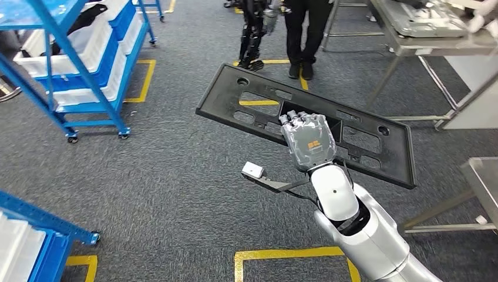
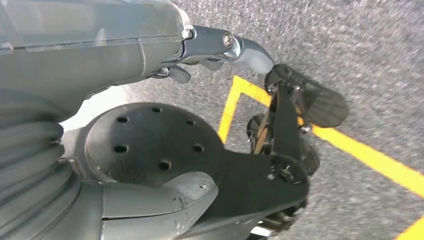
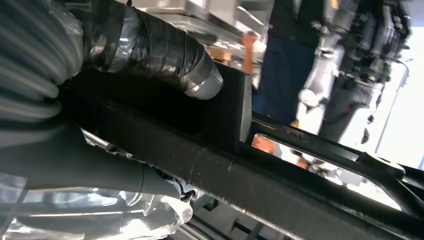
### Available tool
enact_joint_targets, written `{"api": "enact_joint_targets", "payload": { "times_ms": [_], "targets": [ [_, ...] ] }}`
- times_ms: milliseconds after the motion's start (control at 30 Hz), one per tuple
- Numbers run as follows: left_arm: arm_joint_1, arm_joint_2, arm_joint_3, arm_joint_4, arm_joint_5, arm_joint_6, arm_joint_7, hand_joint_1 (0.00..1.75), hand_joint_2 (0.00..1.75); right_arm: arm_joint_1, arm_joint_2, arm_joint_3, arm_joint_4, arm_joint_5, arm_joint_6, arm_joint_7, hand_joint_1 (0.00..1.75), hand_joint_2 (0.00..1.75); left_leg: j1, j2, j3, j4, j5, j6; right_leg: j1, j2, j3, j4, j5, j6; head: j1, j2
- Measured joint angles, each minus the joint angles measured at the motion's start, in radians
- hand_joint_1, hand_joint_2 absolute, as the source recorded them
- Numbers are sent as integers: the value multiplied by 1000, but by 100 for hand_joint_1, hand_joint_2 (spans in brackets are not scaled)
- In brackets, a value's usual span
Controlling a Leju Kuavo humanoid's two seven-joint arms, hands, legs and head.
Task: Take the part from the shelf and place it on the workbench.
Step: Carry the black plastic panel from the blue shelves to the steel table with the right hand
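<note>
The part (image 1: 235, 97) is a long black plastic panel with several cut-outs, held level above the grey carpet in the head view. My right hand (image 1: 308, 141) grips it in its middle, fingers curled over the edge of the large central cut-out. In the right wrist view the fingers (image 3: 165, 55) wrap over the part's black edge (image 3: 280, 175). My left hand (image 2: 100, 45) hangs down over the floor with thumb and fingers apart, holding nothing.
A steel workbench (image 1: 434, 35) stands at the far right, and another steel table corner (image 1: 484, 176) is at the right edge. Blue shelves with white bins stand at the upper left (image 1: 76, 64) and lower left (image 1: 29, 235). A person's legs (image 1: 302, 35) and another robot's legs (image 1: 253, 35) are ahead.
</note>
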Motion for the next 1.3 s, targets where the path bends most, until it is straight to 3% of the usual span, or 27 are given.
{"api": "enact_joint_targets", "payload": {
  "times_ms": [33,67,100,167,233,300,333,400,467,533,567,600,667,700,767,833,900,967,1033,1067,1100,1133,1200,1267,1300],
  "targets": [
    [0,0,0,0,0,-2,2,0,175,2,0,2,3,0,1,0,173,175,1,14,0,1,-3,-1,-6,-5,-16,24,1,5,0,0],
    [0,0,0,0,0,-4,5,0,175,3,0,4,6,0,2,0,173,175,2,27,1,4,-6,-3,-12,-11,-14,12,21,11,0,0],
    [0,0,0,0,0,-7,8,0,175,3,0,5,8,0,2,1,173,175,3,40,3,7,-11,-7,-17,-21,9,-36,53,16,0,0],
    [-1,0,0,0,0,-14,11,0,175,3,0,5,11,0,2,1,173,175,3,62,6,18,-24,-20,-19,-64,72,-162,107,20,0,0],
    [-1,0,0,0,0,-19,13,0,175,3,2,4,12,0,2,2,173,175,-1,78,10,26,-36,-35,-12,-85,99,-215,117,11,-1,0],
    [-4,0,0,0,0,-21,16,0,175,3,3,2,13,0,2,2,173,175,-2,96,17,27,-43,-46,-8,-63,97,-213,114,-4,-1,0],
    [-5,-1,0,0,0,-22,17,0,175,3,3,1,13,0,2,1,173,175,1,90,19,32,-50,-52,-9,-51,99,-215,114,-11,-1,0],
    [-6,-2,-1,0,0,-29,23,0,175,0,8,-2,13,0,2,0,173,175,8,44,-1,86,-89,-58,-12,-29,103,-220,116,-26,-1,0],
    [-4,-2,-2,0,0,-37,29,0,175,-4,16,-3,13,0,2,-1,173,175,12,-6,-64,214,-152,-60,-10,-7,105,-222,116,-36,-1,0],
    [-2,-2,-2,0,0,-40,33,0,175,-3,22,-3,14,0,2,-4,173,175,11,-16,-125,320,-179,-58,-4,22,105,-220,116,-40,-2,0],
    [-2,-2,-2,0,0,-41,33,0,175,-3,23,-3,14,0,2,-6,173,175,10,-18,-133,323,-163,-55,-1,37,106,-218,115,-41,-1,0],
    [-2,-2,-2,0,0,-41,34,0,175,-3,24,-3,14,0,2,-6,173,175,10,-23,-123,287,-129,-50,0,52,107,-217,115,-41,-1,0],
    [-1,-1,-3,0,0,-41,35,0,175,-4,27,-3,14,0,2,-6,173,175,9,-61,-71,155,-53,-38,1,80,107,-213,114,-39,-1,0],
    [0,-1,-3,1,0,-41,36,0,175,-4,29,-3,14,0,2,-6,173,175,8,-82,-48,100,-33,-34,1,93,105,-212,115,-36,-1,0],
    [0,0,-3,2,0,-41,36,0,175,-3,32,-3,15,0,2,-7,173,175,5,-102,-27,55,-28,-29,-4,117,99,-214,119,-25,-1,0],
    [-3,0,-3,2,0,-41,36,0,175,-2,32,-4,16,0,2,-7,173,175,6,-80,-21,43,-23,-22,-7,130,95,-217,124,-12,-1,0],
    [-4,-1,-3,2,0,-41,36,0,175,-4,31,-7,18,0,2,-8,173,175,10,-54,-13,26,-14,-11,-2,85,78,-181,99,-4,0,0],
    [-2,-1,-3,2,0,-41,36,0,175,-6,31,-9,20,0,2,-8,173,175,9,-26,-8,18,-10,-2,1,19,30,-77,39,1,1,0],
    [0,-1,-3,2,0,-41,36,0,175,-4,31,-9,22,0,2,-8,173,175,7,2,-8,19,-13,-1,-4,-3,-20,26,1,7,2,0],
    [0,-2,-3,2,0,-41,36,0,175,-3,31,-9,23,0,2,-8,173,175,7,16,-7,20,-15,-2,-8,-8,-25,37,7,10,2,0],
    [0,-2,-3,2,0,-41,36,0,175,-2,31,-9,24,0,2,-8,173,175,7,29,-6,21,-17,-5,-11,-13,-11,9,30,12,2,0],
    [0,-3,-3,2,0,-41,36,0,175,-2,31,-9,25,0,2,-8,173,175,8,41,-3,23,-21,-8,-14,-26,23,-52,64,14,2,0],
    [-1,-4,-3,2,0,-41,36,0,175,-3,31,-9,25,0,2,-8,173,175,5,63,2,29,-33,-21,-9,-68,88,-175,106,11,1,0],
    [-3,-3,-3,2,0,-41,36,0,175,-4,31,-10,25,0,2,-8,173,175,-1,80,6,34,-41,-34,-1,-82,107,-214,107,1,1,0],
    [-3,-4,-3,2,0,-41,36,0,175,-4,31,-10,25,0,2,-8,173,175,-1,89,8,35,-44,-38,-1,-68,105,-214,108,-6,0,0]
  ]
}}
